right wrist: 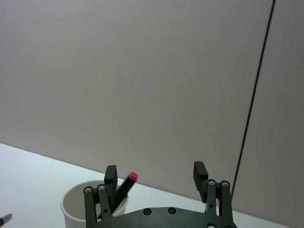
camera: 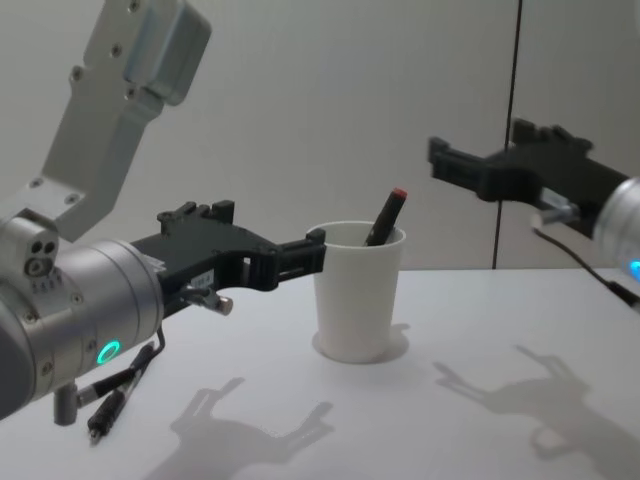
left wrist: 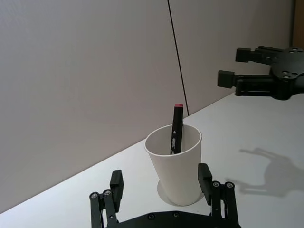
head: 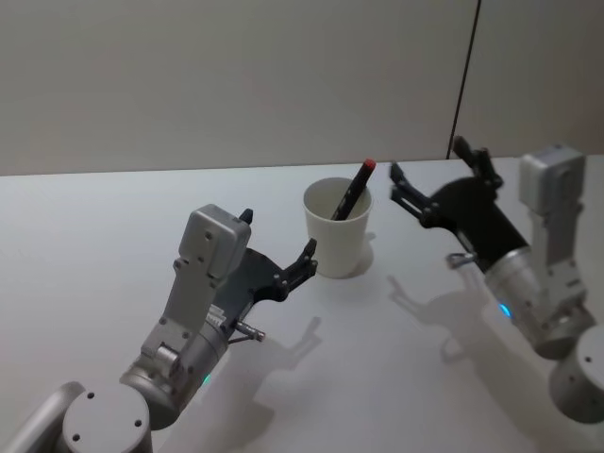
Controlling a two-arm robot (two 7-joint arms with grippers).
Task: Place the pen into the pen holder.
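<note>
At the middle of the worktop (head: 113,226), the pen holder (head: 338,236) stands upright; the pen (head: 351,193) leans inside, its lower part hidden. The left claw (head: 276,234) is open just beside the holder. The right claw (head: 427,158) is open, well clear at the right.

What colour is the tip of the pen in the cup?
Red. The pen shows best in the left wrist view.

The pen holder (head: 337,236), the pen (head: 352,193) slanting from it, blocks the head view's centre. The left gripper (head: 278,236) crowds its lower left, the right gripper (head: 427,160) its right; table (head: 359,396) below lies open.
</note>
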